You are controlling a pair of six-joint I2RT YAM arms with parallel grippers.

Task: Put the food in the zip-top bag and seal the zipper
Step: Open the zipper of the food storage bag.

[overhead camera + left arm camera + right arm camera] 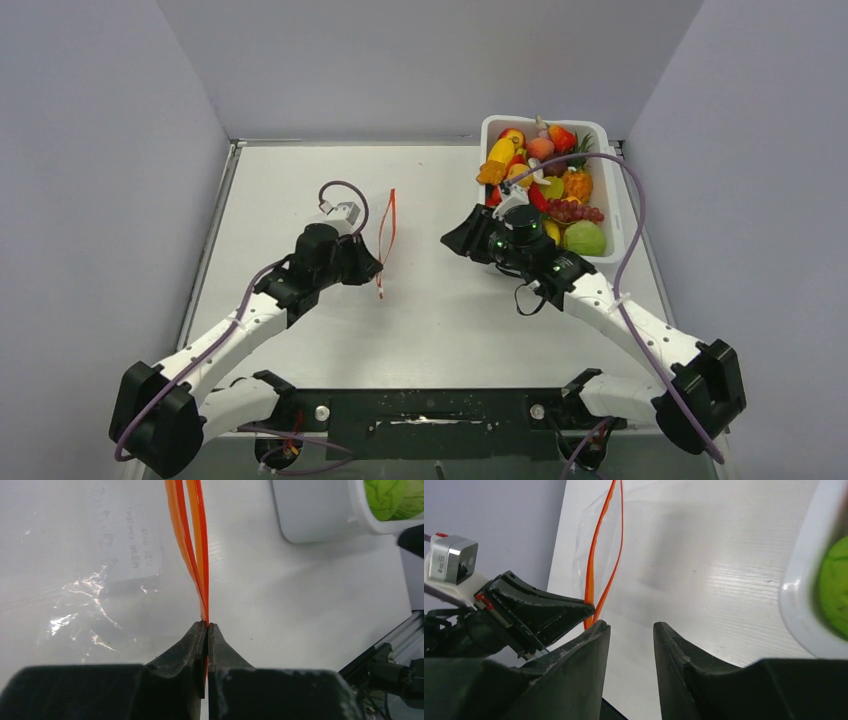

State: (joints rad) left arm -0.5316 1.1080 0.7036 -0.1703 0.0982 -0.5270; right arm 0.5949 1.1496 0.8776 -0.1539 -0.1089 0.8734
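2 arms, 2 jobs, as I read it from here. On the left, the left gripper (206,626) has its fingers pressed together on the near end of the zipper (192,540), pinching the red-orange strip where its 2 halves meet. Beyond the pinch the halves part, so the mouth looks unsealed. The zip-top bag (95,580) shows as clear, crinkled film over the table (440,320) on the left of the strip in the left wrist view; from above I can barely make the film out. The strip's long axis runs away from the arm bases, toward the far wall.

Near the middle, the right gripper (631,630) hangs with its fingers spread and nothing between them, tips turned toward the left gripper. Just beside it on the right is the white tub (612,190), and all the food (545,170) I can see is heaped inside it; I see none in the bag.

My judgement: filling has not begun. The right arm is by far the nearer to the food, which lies to its right, and each piece must then travel left to the parted mouth.
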